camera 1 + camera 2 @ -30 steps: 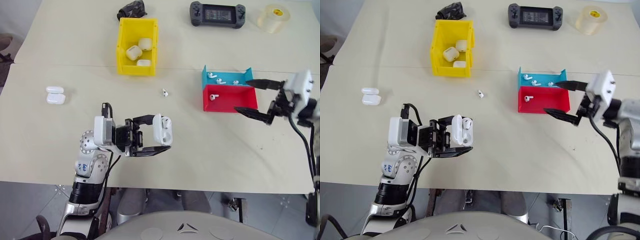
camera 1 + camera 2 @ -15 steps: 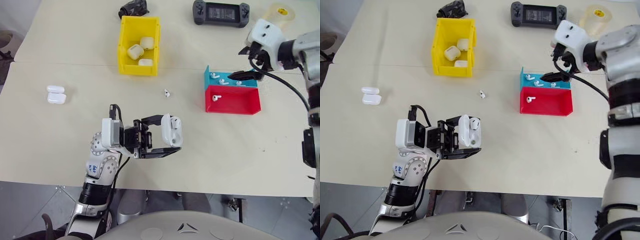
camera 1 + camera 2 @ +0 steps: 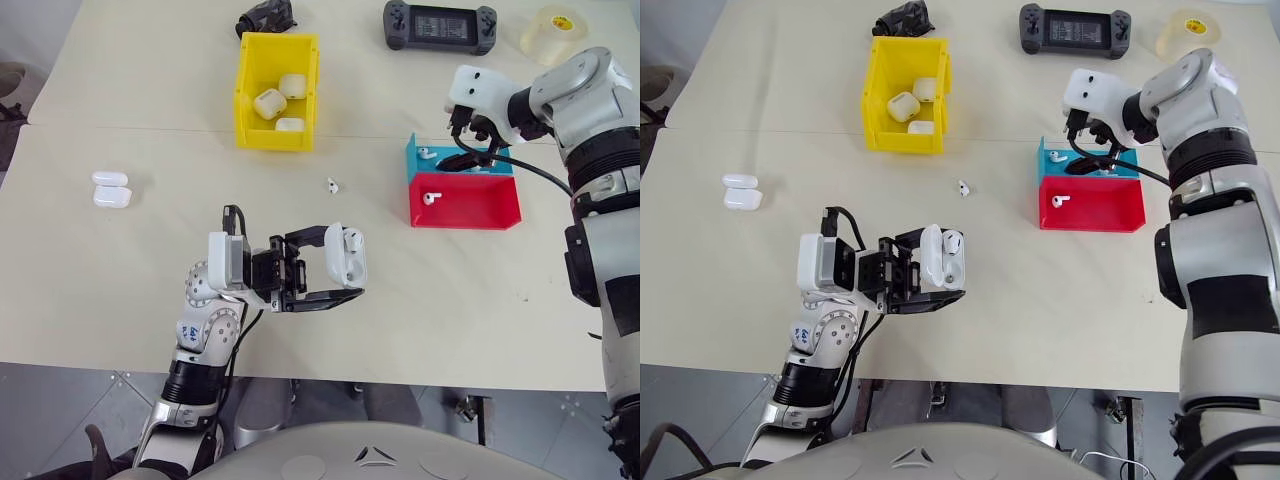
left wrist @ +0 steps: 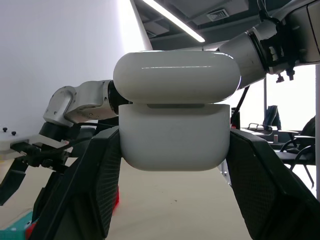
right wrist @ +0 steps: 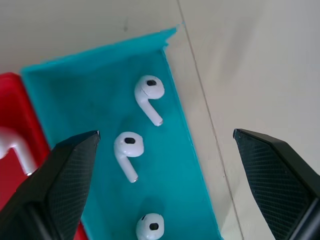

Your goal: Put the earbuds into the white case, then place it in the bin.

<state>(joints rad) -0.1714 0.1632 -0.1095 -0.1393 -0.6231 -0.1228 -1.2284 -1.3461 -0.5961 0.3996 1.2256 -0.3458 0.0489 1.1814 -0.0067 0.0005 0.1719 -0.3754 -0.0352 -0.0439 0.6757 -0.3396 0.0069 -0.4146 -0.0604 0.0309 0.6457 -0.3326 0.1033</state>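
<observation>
With the left gripper [image 3: 335, 268] clamped on the open white case [image 3: 346, 257] at lower centre, the earbud-loading step is in hand: the right gripper [image 5: 165, 145], jaws apart over the blue tray [image 5: 100, 80] at right of centre, must next descend and close on one of the earbuds [image 5: 127, 150]

Bright, even overhead light from a ceiling strip lamp [image 4: 172, 19] leaves only soft, short shadows beside the yellow bin [image 3: 276, 90], a glare streak on the white case [image 4: 176, 110], and near fingers slightly soft.
</observation>
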